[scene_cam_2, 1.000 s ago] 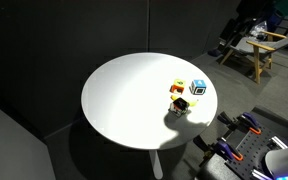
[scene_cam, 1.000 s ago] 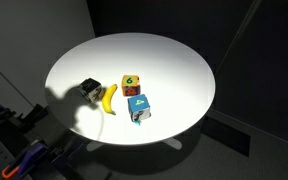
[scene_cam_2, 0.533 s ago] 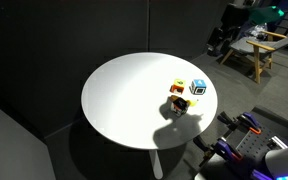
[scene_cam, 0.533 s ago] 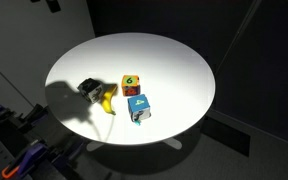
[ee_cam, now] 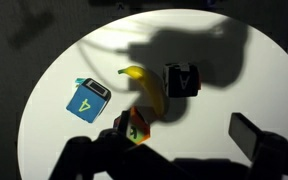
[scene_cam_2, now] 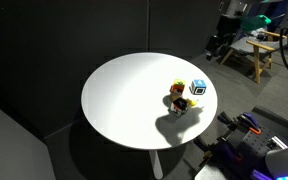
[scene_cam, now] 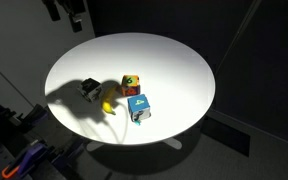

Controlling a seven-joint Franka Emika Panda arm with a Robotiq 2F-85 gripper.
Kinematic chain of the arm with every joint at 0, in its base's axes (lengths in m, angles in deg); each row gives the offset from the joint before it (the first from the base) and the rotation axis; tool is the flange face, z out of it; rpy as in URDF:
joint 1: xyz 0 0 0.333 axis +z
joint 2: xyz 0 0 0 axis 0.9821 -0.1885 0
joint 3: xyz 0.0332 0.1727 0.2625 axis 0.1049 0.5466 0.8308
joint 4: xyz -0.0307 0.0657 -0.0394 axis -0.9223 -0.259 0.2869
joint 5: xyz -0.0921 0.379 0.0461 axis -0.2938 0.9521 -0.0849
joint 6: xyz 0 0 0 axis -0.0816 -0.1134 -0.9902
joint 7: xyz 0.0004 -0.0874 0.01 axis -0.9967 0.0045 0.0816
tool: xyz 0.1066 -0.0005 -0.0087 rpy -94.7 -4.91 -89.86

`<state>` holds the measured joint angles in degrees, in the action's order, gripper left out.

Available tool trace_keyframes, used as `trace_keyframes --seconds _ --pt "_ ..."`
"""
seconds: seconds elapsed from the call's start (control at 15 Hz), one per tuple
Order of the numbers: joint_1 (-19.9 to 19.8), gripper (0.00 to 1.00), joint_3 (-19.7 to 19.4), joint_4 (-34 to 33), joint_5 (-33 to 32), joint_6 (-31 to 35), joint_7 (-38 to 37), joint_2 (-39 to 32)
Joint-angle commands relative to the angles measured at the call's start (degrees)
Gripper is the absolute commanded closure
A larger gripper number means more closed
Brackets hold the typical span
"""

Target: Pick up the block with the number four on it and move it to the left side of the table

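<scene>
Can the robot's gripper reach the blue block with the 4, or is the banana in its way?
Probably yes. The gripper hangs high above the table. The blue block has a bare top, and the banana lies beside it, not touching. The orange cube sits close, though.

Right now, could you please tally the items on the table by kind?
Cubes: 3 (block with the number four, orange-red cube, black-and-white cube)
Bananas: 1 (banana)
Total: 4
</scene>
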<state>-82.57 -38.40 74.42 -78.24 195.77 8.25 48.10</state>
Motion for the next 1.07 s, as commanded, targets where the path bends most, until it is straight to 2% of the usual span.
trace_keyframes --seconds 0.0,0.67,1.0 --pt "-0.9 0.0 -1.1 -2.5 -0.5 -0.1 6.1 -3.3" --pt "-4.7 0.0 -4.5 -5.3 -2.2 -0.6 14.8 -6.8" --pt "-5.9 0.0 -5.6 -5.3 -5.5 3.0 20.1 -6.7"
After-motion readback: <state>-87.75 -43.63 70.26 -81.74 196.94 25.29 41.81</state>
